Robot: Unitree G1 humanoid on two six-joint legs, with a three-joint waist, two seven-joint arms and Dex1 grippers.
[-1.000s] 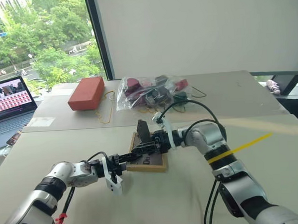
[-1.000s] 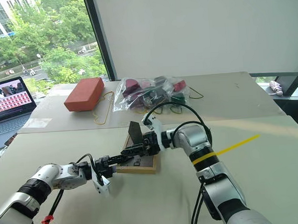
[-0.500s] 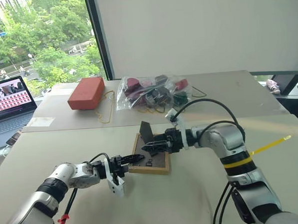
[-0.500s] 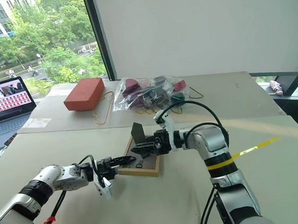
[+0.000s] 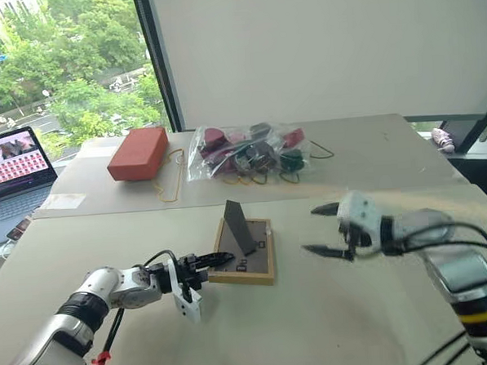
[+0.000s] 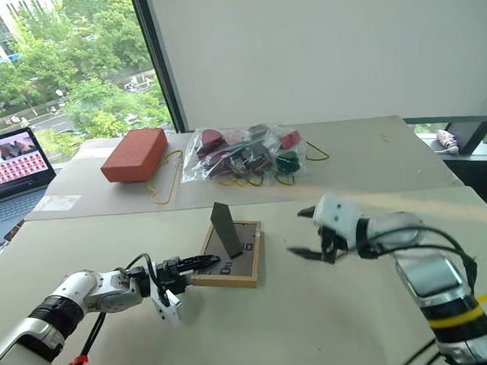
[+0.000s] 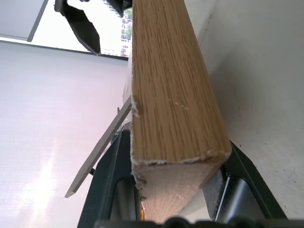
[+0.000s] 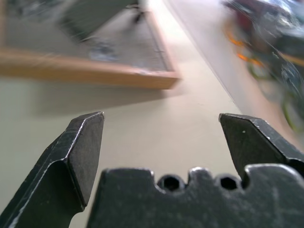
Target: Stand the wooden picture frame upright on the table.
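Observation:
The wooden picture frame (image 5: 246, 256) lies face down on the table (image 5: 332, 317), dark back panel up. Its fold-out stand (image 5: 238, 225) is raised at a slant. My left gripper (image 5: 216, 258) reaches in level from the left and is shut on the frame's near-left edge. In the left wrist view the light-wood edge (image 7: 171, 109) sits clamped between the two fingers (image 7: 110, 190). My right gripper (image 5: 321, 230) hovers open above the table to the right of the frame, apart from it. The right wrist view shows its fingertips (image 8: 88, 142) spread wide, with the frame (image 8: 95, 71) ahead of them.
At the back of the table stand a red-orange block (image 5: 137, 153) and a clear bag of mixed items (image 5: 246, 150), with a yellow cord (image 5: 174, 184) between them. An open laptop (image 5: 10, 174) sits at the far left by the window.
My right gripper has pulled away from the raised stand to the right and rolled over, staying open. The stand stays up. The left gripper keeps its hold and has not moved.

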